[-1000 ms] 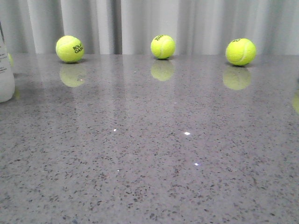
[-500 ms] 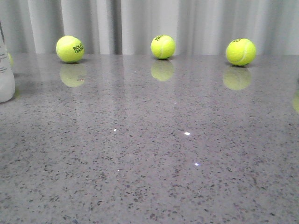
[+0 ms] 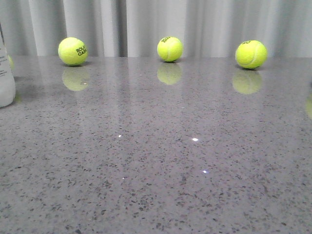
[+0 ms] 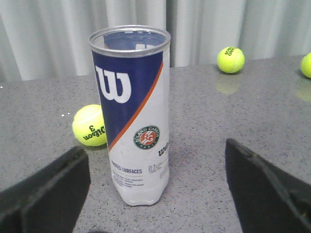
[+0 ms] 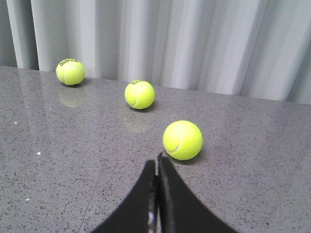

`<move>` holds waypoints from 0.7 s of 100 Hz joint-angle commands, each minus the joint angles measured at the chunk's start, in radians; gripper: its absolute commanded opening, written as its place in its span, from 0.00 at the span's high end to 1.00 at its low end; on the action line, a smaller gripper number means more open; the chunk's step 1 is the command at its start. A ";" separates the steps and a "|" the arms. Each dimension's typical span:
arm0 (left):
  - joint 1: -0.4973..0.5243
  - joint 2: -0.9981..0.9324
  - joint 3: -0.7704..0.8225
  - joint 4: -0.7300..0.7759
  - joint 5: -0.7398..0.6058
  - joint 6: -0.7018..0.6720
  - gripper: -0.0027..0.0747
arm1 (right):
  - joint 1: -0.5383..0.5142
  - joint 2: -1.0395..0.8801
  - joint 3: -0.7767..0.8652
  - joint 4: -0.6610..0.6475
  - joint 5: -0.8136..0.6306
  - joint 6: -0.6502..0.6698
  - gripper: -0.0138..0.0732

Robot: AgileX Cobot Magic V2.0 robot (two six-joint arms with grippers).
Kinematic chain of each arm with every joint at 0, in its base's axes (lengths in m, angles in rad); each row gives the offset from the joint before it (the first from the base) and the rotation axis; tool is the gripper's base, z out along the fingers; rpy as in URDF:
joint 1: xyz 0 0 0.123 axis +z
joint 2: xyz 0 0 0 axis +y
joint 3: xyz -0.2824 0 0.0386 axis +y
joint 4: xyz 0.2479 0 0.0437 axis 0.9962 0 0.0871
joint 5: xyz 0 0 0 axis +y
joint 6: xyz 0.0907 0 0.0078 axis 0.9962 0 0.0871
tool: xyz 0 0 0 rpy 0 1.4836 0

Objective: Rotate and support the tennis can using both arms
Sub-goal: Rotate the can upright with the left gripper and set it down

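The tennis can [image 4: 136, 116] stands upright on the grey table, white with a navy section, a white "W", an orange stripe and a round green emblem. Its metal-rimmed end is up and its clear end is down. My left gripper [image 4: 155, 150] is open. Its two black fingers [image 4: 48, 194] point towards the can but are still short of it, touching nothing. In the front view only a white sliver of the can [image 3: 6, 78] shows at the far left edge, and no gripper shows. My right gripper [image 5: 158, 162] is shut and empty, just short of a tennis ball [image 5: 182, 140].
Three tennis balls [image 3: 72, 50] [image 3: 170, 48] [image 3: 251, 53] line the table's back edge before a grey curtain. A further ball [image 4: 90, 125] lies right behind the can. One more ball lies beyond the right gripper.
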 commanded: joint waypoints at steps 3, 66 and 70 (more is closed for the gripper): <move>0.001 0.009 0.054 -0.010 -0.248 -0.009 0.26 | -0.006 0.011 -0.024 0.007 -0.081 0.001 0.92; 0.001 0.011 0.135 -0.010 -0.394 -0.009 0.99 | -0.006 0.011 -0.024 0.007 -0.081 0.001 0.92; 0.001 0.011 0.135 -0.010 -0.394 -0.009 0.99 | -0.006 0.011 -0.024 0.007 -0.081 0.001 0.92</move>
